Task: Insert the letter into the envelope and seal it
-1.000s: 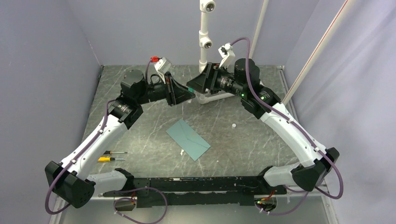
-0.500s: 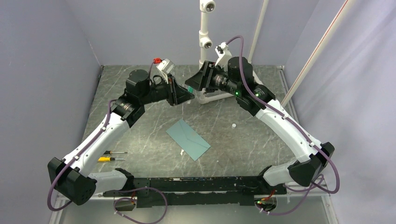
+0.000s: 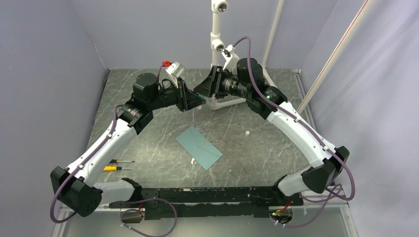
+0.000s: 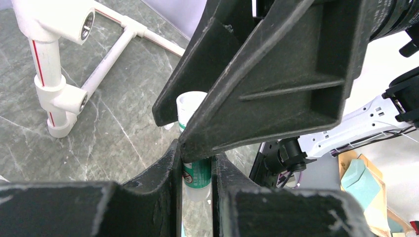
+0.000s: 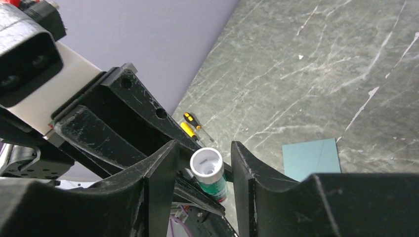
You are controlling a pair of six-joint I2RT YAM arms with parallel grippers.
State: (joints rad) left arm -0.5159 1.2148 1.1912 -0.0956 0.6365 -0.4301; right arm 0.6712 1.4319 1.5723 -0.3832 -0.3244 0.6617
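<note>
The teal envelope (image 3: 199, 147) lies flat on the table's middle with its flap down; a corner shows in the right wrist view (image 5: 311, 158). The letter is not in view. My left gripper (image 3: 201, 101) is raised at the back and shut on a white glue stick with a green label (image 4: 196, 174). My right gripper (image 3: 197, 92) faces it, open, its fingers either side of the stick's white round end (image 5: 206, 162) with gaps on both sides. The left gripper (image 4: 196, 153) and the right gripper (image 5: 204, 148) overlap tip to tip.
A white pipe stand (image 3: 217, 49) rises at the back centre, its foot (image 4: 54, 94) close behind the grippers. Two screwdrivers (image 3: 118, 165) lie at the left front. A small white piece (image 3: 246, 133) lies right of the envelope, and a tiny white scrap (image 3: 192, 160) at its near edge.
My right gripper has moved left and closed in on the left gripper's tip, now straddling the glue stick's end. The left gripper shifted slightly. The envelope has not moved.
</note>
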